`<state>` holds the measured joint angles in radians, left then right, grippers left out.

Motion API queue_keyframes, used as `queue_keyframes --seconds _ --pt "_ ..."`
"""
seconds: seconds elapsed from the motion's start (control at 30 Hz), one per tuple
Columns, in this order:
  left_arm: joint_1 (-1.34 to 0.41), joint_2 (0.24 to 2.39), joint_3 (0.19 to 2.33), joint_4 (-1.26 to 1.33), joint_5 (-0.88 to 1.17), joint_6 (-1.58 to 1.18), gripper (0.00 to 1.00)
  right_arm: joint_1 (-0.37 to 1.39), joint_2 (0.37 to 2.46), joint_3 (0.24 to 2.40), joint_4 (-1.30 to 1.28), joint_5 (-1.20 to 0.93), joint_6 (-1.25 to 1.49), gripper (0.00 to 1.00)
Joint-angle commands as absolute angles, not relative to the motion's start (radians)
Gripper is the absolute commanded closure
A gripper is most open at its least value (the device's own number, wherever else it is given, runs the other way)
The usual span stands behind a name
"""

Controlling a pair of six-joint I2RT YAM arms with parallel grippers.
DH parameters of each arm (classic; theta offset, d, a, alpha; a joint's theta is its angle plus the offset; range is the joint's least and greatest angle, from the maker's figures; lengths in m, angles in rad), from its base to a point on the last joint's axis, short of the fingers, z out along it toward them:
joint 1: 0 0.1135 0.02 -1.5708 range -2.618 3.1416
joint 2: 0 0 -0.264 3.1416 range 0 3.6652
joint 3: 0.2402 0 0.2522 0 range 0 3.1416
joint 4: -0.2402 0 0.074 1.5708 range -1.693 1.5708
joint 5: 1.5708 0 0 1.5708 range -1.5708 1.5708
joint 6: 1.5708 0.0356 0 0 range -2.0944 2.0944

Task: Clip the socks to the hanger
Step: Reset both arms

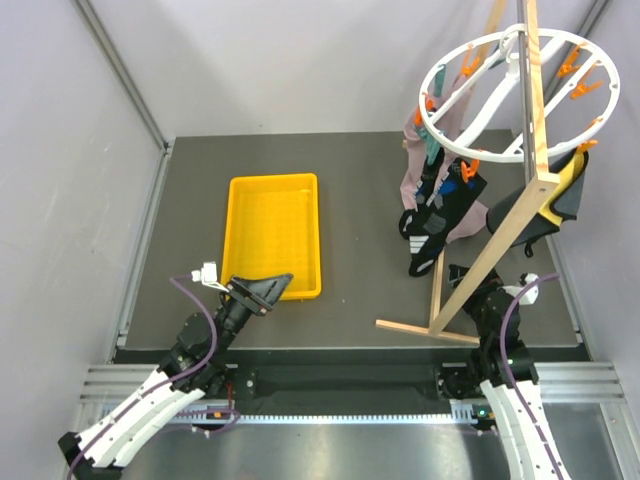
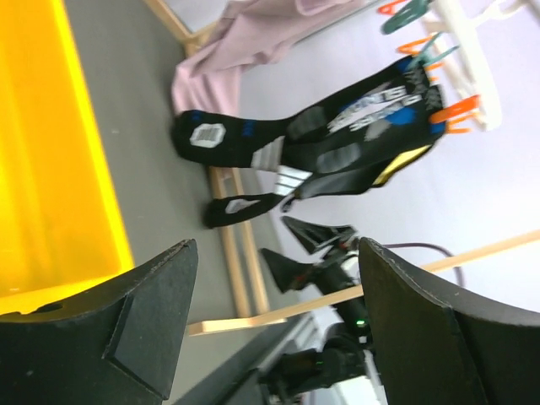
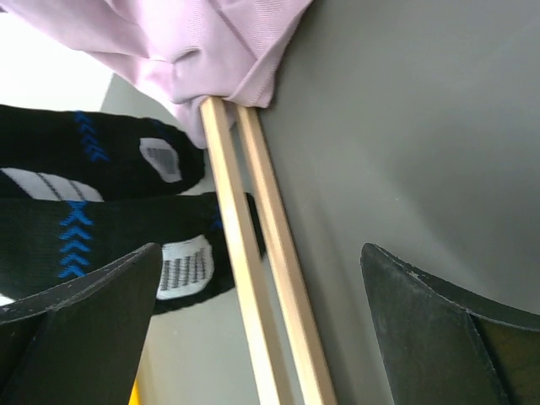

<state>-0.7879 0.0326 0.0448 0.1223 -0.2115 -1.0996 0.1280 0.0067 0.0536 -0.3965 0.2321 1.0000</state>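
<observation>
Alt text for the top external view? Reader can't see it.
Black patterned socks hang clipped to the white ring hanger at right, beside a pink garment. An empty yellow tray lies mid-table; the left gripper and right gripper sit open and empty near the front edge.

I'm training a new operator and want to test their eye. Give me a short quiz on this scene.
1. Fill in: the left tool and the right tool both stand ____, holding nothing.
2. True or false: the socks hang from clips on the hanger.
3. Which tool is nearer the tray? A. left tool B. right tool

Key: 1 open; 2 true; 3 A
</observation>
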Motion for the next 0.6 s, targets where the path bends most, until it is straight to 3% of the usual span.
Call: queue_keyframes --seconds 0.0,0.57 --pt "-0.784 0.017 -0.13 0.23 -0.158 -1.19 0.19 0.13 -0.115 -0.089 -0.31 0.209 1.045 0.0" --pt "-0.785 0.018 -0.126 0.129 -0.14 -1.172 0.2 0.129 -0.113 -0.086 -0.324 0.189 1.039 0.0"
